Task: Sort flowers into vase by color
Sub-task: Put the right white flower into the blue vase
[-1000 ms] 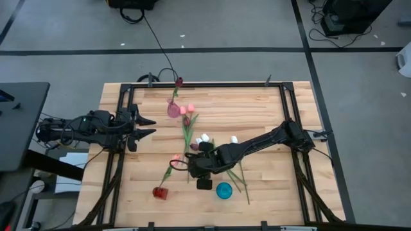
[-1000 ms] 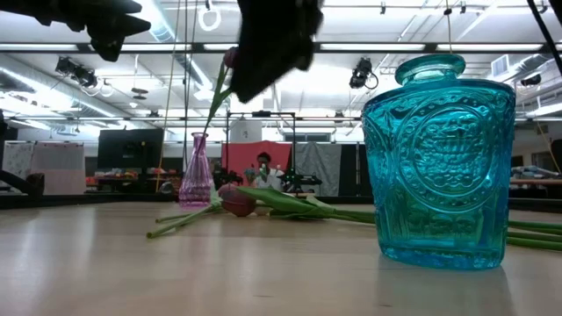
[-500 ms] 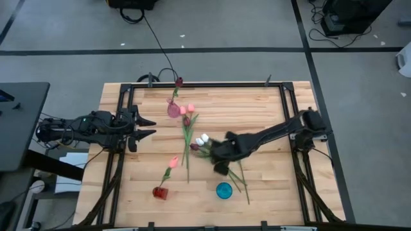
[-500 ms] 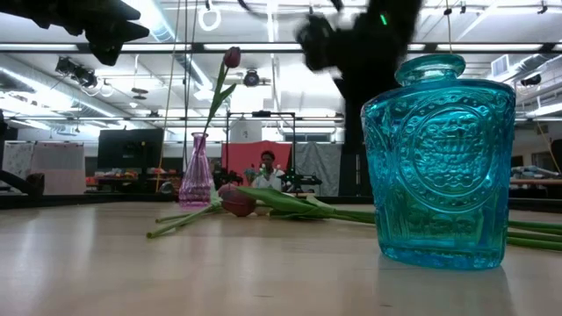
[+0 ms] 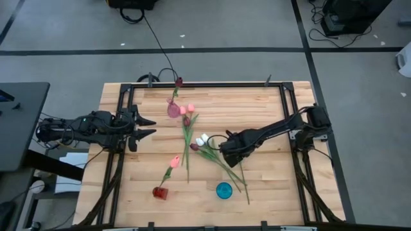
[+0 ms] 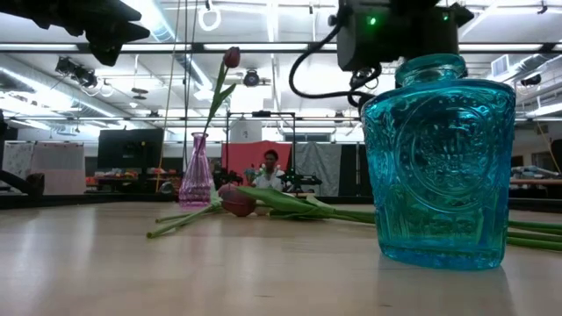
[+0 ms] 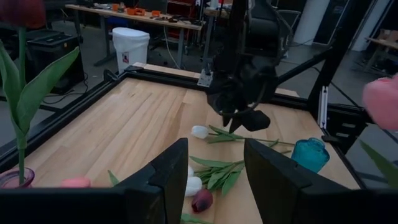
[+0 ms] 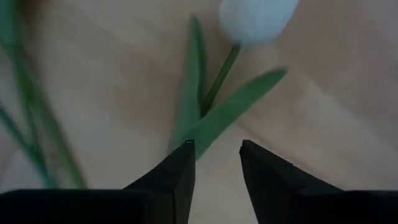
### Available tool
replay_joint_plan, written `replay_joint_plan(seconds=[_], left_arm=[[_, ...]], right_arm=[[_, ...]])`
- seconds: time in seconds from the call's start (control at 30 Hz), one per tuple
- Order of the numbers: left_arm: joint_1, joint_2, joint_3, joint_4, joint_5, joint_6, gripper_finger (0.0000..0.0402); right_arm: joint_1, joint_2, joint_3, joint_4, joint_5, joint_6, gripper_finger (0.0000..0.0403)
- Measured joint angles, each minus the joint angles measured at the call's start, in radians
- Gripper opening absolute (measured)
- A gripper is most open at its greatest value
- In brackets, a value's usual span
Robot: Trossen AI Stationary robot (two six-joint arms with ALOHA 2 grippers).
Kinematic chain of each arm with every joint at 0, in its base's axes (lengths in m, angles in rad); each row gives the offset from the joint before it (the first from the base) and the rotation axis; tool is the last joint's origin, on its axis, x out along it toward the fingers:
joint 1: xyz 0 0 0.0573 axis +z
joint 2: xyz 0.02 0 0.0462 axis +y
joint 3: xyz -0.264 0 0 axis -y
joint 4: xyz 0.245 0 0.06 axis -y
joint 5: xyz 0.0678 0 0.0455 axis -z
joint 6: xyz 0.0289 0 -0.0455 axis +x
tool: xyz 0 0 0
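Several tulips lie loose on the table's middle: white buds [image 5: 203, 138], maroon buds [image 5: 194, 147] and pink buds [image 5: 187, 109], with green stems [image 5: 232, 173]. A maroon tulip [image 6: 232, 58] stands in the pink vase [image 5: 173, 109]. A pink tulip [image 5: 174, 160] leans in the red vase [image 5: 160, 192]. The blue vase [image 5: 223, 190] holds nothing. My right gripper [image 8: 217, 163] is open and points down just above the stem and leaves [image 8: 208, 109] of a white tulip [image 8: 258, 17]. My left gripper [image 5: 149, 126] waits open at the table's left side.
A black frame [image 5: 125, 128] runs around the table's left, far and right sides. The blue vase [image 6: 439, 158] stands close to the near edge, with stem ends to its right. Stems [image 6: 290, 206] lie across the table's middle.
My right gripper has gone from beside the red vase toward the table's right and far edges and a little down, rolling about its wrist, and now hangs over the white tulip. The pink tulip stays leaning in the red vase.
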Motion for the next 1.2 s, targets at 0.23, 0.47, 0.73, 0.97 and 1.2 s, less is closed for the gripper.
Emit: replay_joint_plan(seconds=[0.23, 0.47, 0.73, 0.97, 1.2], left_arm=[[0.0, 0.0, 0.0, 0.0, 0.0, -0.01, 0.0163], [0.0, 0.0, 0.0, 0.0, 0.0, -0.01, 0.0163], [0.0, 0.0, 0.0, 0.0, 0.0, -0.01, 0.0163], [0.0, 0.0, 0.0, 0.0, 0.0, -0.009, 0.0163], [0.0, 0.0, 0.0, 0.0, 0.0, -0.009, 0.0163]], right_arm=[[0.07, 0.0, 0.001, 0.01, -0.059, 0.101, 0.0136], [0.115, 0.0, -0.012, 0.051, -0.054, 0.162, 0.0136], [0.154, 0.0, -0.077, 0.161, -0.017, 0.206, 0.0135], [0.162, -0.002, -0.113, 0.197, -0.001, 0.213, 0.0111], [0.163, -0.002, -0.114, 0.187, 0.031, 0.178, 0.0018]])
